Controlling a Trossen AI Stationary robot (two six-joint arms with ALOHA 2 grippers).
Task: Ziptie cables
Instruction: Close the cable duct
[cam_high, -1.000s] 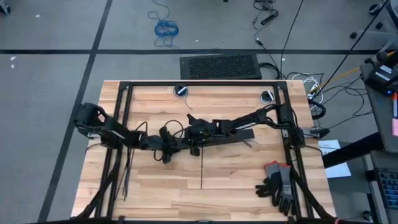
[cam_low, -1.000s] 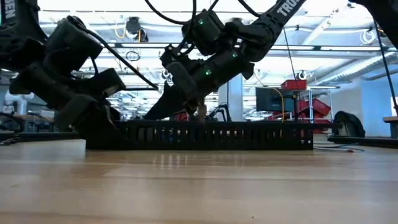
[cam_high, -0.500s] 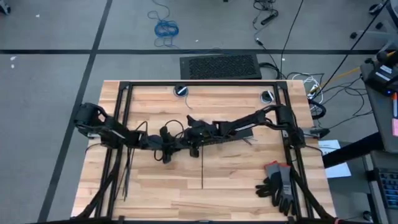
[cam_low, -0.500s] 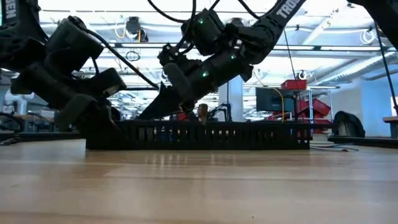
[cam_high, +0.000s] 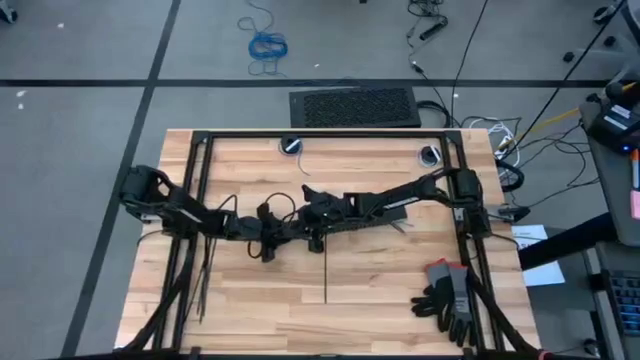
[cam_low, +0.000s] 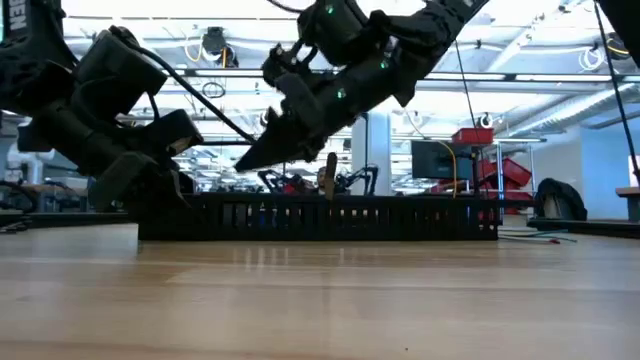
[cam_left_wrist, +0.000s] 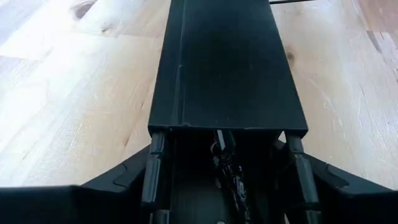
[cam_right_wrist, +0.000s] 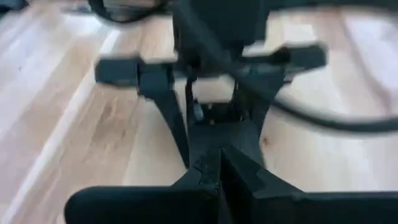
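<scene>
The left gripper (cam_left_wrist: 227, 155) is sitting at the middle of the pale wooden table (cam_high: 380, 310), its fingers clamping the left end of the long black slotted plastic bar (cam_left_wrist: 227, 62) from both sides. The right gripper (cam_right_wrist: 219, 164) is hanging just above that bar and pointing left toward the left gripper. Its fingers are pressed together, and whether anything thin is pinched between them cannot be told. The cables can be made out; they are lying inside the bar and sticking out of its right end. One thin straight dark ziptie (cam_high: 324, 272) is on the bar, its long tail sticking up and out toward the near side, clear of both grippers. The step in hand looks like steadying the bar while the right arm is working over it. To do it well, the left gripper should be keeping its clamp square and low. The right gripper should be descending slowly, tips aligned along the ziptie's length, pinching it near one end without dragging it sideways.
</scene>
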